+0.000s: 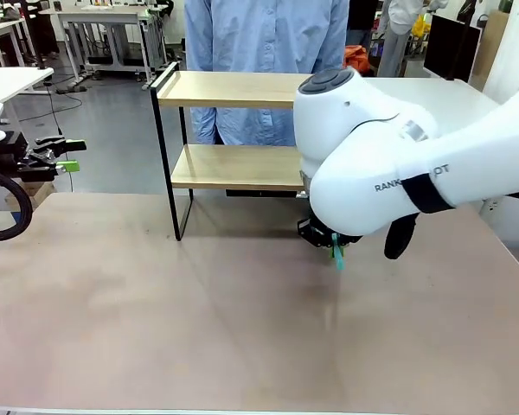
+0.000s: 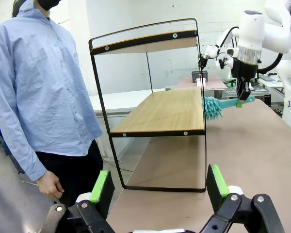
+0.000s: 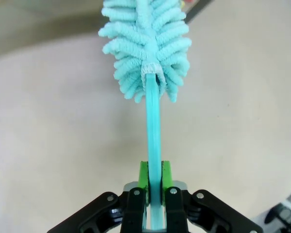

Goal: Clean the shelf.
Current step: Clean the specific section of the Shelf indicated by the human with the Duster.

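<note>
The shelf [image 1: 233,90] stands at the table's far middle, two light wooden boards in a thin black frame; the left wrist view shows the shelf [image 2: 160,111] from its end. My right gripper [image 1: 327,235] hangs low at the lower board's right end, shut on the teal handle of a fluffy teal duster [image 3: 145,48]. In the left wrist view the duster [image 2: 213,108] points its head at the lower board's edge, under the right gripper [image 2: 242,94]. My left gripper [image 2: 160,187] is open and holds nothing, far left of the shelf and off the table's edge [image 1: 67,160].
A person in a light blue shirt [image 1: 268,35] stands right behind the shelf, one hand [image 2: 48,184] hanging down. The brown table top [image 1: 242,303] stretches bare in front of the shelf. My bulky right arm [image 1: 372,156] covers the shelf's right part.
</note>
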`<state>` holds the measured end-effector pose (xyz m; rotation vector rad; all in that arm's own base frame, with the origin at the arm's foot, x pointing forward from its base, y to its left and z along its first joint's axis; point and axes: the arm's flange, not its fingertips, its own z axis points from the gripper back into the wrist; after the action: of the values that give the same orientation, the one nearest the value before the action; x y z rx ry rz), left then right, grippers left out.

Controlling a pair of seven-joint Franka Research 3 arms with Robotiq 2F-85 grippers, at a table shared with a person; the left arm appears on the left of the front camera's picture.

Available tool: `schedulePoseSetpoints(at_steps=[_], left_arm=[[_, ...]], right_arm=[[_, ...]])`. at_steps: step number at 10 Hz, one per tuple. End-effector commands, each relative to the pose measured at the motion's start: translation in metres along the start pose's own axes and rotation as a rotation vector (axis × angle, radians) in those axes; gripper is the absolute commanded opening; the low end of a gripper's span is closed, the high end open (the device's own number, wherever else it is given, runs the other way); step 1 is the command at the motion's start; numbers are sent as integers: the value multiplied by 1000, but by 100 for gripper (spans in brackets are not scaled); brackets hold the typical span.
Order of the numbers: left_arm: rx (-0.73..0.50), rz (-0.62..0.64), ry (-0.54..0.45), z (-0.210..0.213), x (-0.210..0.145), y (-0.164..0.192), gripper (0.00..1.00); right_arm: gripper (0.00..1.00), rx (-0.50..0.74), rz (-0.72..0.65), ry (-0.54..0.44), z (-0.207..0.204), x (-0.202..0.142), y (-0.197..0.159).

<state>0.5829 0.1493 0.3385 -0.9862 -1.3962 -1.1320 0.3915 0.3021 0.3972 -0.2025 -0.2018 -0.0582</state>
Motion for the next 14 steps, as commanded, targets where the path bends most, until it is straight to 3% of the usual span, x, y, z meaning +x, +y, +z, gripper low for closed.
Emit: schedulePoseSetpoints(at_steps=[1, 5, 8, 11, 14], left_arm=[[-3, -5, 2, -1, 4, -2, 100], [-3, -5, 2, -1, 4, -2, 100], [-3, -5, 2, -1, 4, -2, 100], [-3, -5, 2, -1, 4, -2, 100], [-3, -5, 2, -1, 4, -2, 100]], right_arm=[[13, 93, 132, -15, 12, -12, -29], [13, 199, 355, 15, 40, -26, -59], [13, 184, 675, 57, 67, -36, -94], [13, 193, 864, 202, 104, -47, -135], [13, 187, 940, 186, 142, -91, -176]])
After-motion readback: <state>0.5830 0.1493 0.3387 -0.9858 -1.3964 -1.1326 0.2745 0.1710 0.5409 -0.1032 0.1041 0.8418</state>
